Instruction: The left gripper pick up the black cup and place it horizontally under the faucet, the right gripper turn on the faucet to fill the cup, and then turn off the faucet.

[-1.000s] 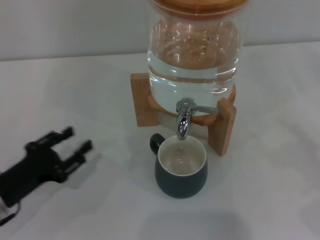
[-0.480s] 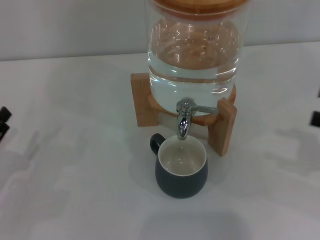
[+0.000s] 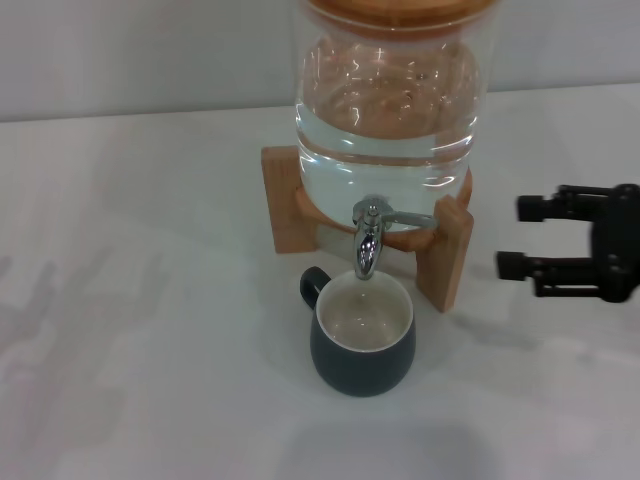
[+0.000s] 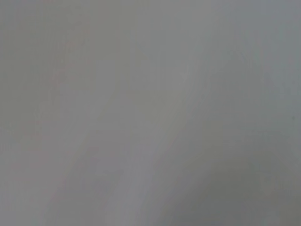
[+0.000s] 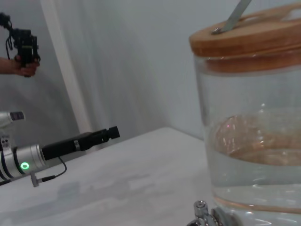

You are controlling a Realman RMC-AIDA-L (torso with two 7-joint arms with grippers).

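Cup (image 3: pixel 362 338) sits upright mid-table under the faucet (image 3: pixel 368 238), whose lever points toward the right gripper (image 3: pixel 512 236), fingers apart near the right edge; left gripper (image 5: pixel 109 133), far off, state unclear.

no readable text, labels or numbers

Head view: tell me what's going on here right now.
The black cup stands upright on the white table, directly under the faucet of the glass water jar, with nothing holding it. The right gripper hovers beside the jar's wooden stand, fingers open, pointing toward the faucet without touching it. The left gripper is off to the side, away from the cup.
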